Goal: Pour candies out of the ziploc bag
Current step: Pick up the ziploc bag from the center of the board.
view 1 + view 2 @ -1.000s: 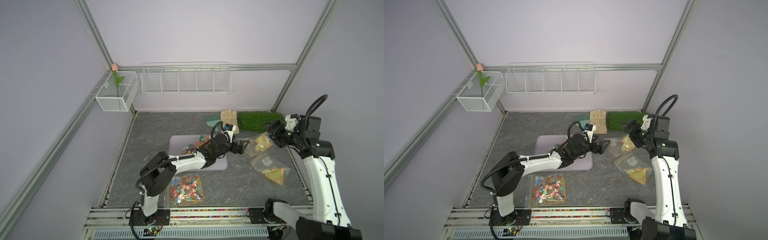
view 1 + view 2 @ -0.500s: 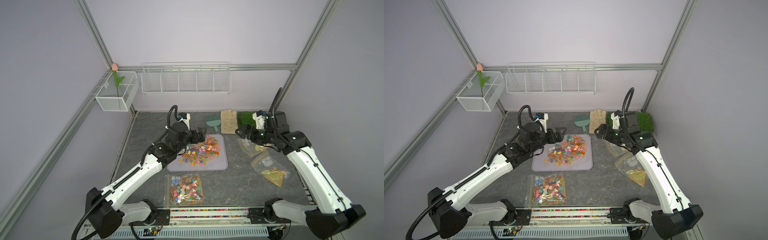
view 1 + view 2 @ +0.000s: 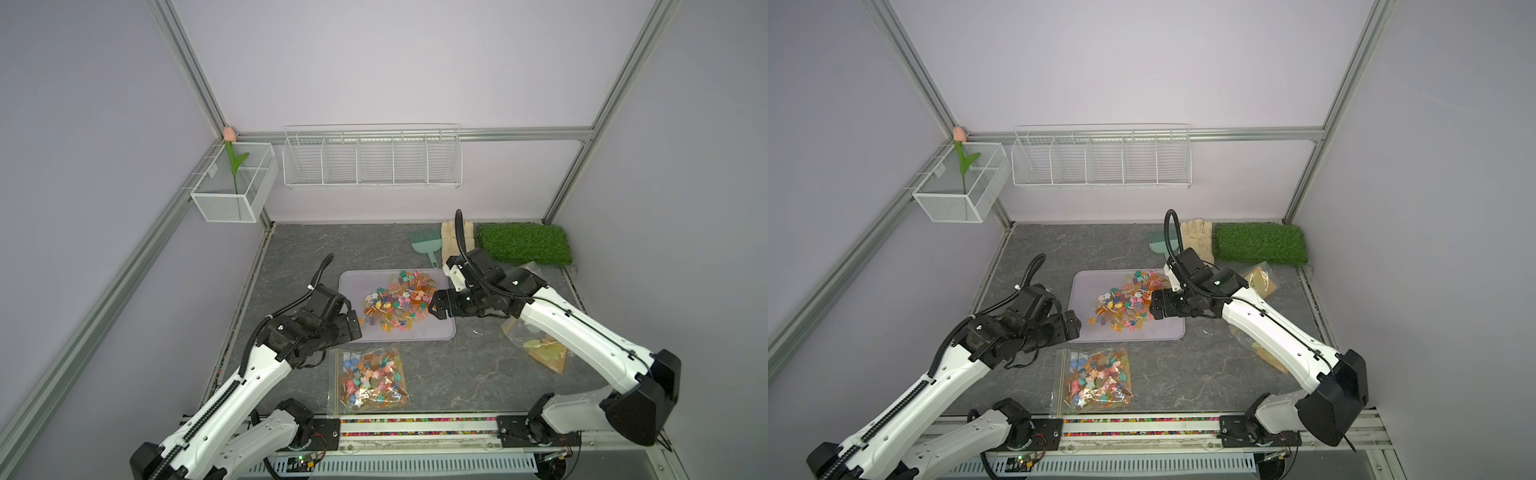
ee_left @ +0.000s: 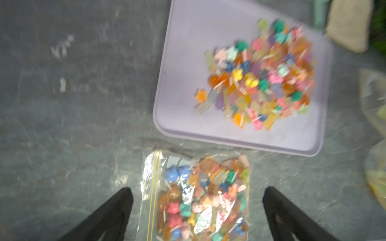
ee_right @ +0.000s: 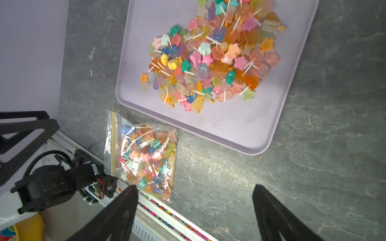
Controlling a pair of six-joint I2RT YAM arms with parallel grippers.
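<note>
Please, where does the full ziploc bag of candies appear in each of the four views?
In a top view: the ziploc bag lies flat on the robot's side of the tray.
In a top view: bag, same spot.
Left wrist: bag between the two open black fingers.
Right wrist: bag close to the tray's rim.
Shared landmark: the lilac tray holding loose candies.

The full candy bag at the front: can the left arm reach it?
Probably yes. The left gripper hangs open well above the ziploc bag, which lies flat with nothing on top of it.
</note>
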